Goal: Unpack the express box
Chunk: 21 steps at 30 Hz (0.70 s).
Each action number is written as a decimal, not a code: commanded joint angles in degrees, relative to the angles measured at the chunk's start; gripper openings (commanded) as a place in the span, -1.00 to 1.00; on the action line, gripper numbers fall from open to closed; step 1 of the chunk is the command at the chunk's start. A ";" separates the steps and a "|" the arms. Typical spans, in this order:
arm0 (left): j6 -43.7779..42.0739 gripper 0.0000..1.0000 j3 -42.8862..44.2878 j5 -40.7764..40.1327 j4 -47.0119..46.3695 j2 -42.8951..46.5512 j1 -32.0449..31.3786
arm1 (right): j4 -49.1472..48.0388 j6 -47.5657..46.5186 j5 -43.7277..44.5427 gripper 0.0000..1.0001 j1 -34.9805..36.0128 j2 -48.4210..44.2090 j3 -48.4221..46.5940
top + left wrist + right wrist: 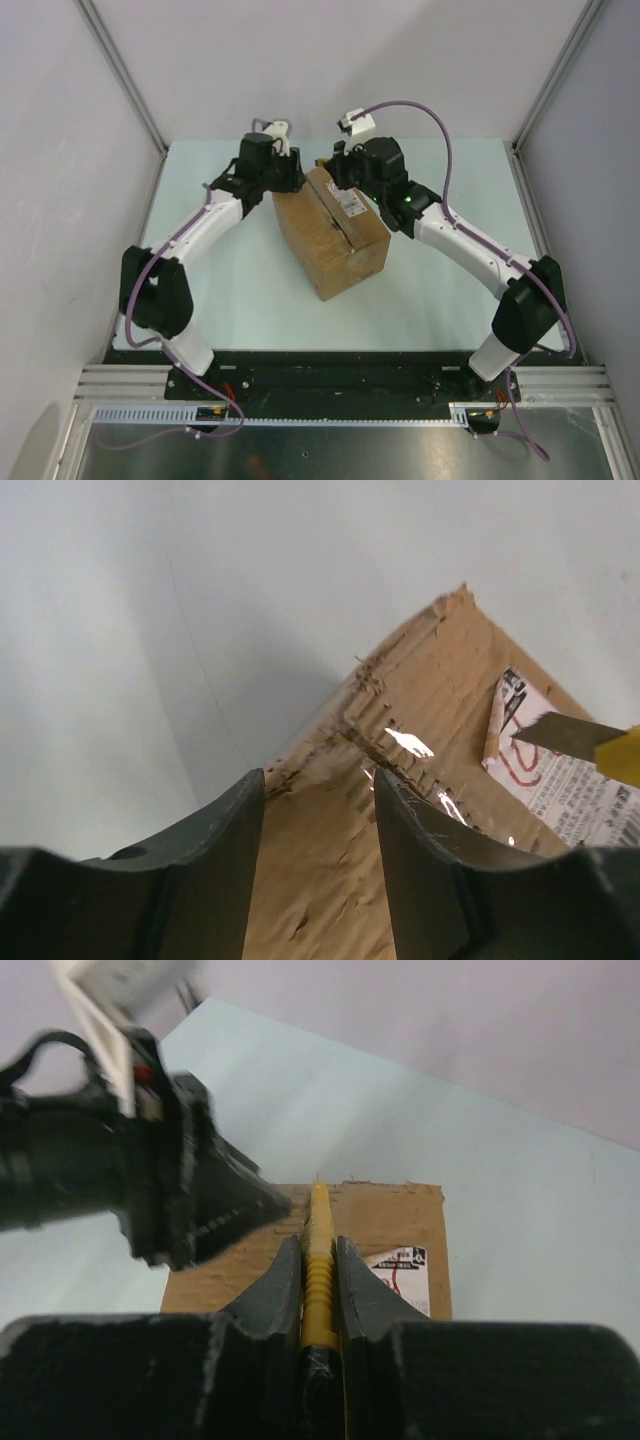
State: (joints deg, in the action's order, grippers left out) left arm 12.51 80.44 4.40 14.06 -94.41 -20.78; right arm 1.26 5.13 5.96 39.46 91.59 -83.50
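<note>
- i see a yellow utility knife [318,1260] dead centre on the right wrist feed, its ribbed handle running straight away from the lens.
- on the left wrist feed its grey blade [560,735] pokes in from the right edge, tip over the express box [440,710].
- a pale mint table [440,290] fills the middle of my top view.
- plain white walls [330,60] close it in, with a slanted aluminium post [120,70] at each far corner.
- along the near edge i make out a black plate [340,365], an aluminium rail [125,385] and a dull metal sheet [330,455].

White arms [205,225], black joints [160,290], purple cables [440,130].
</note>
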 commanded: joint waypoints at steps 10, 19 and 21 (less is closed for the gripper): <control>-3.55 -0.36 -1.08 -4.32 -0.09 -1.66 -1.11 | 2.61 -4.95 -4.55 -1.00 2.02 8.16 -8.43; -3.55 -0.38 -2.04 -3.53 0.09 -1.30 -1.11 | 2.09 -4.69 -2.35 -1.00 2.29 10.27 -8.08; -3.37 -0.38 -2.57 -3.61 0.09 -1.30 -1.11 | 1.12 -4.51 -1.74 -1.00 2.37 10.27 -7.55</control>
State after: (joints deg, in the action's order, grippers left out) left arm 10.44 79.94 1.78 12.21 -96.86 -22.06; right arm 5.37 1.23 2.48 41.67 101.49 -89.60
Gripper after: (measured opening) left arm 0.315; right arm 0.148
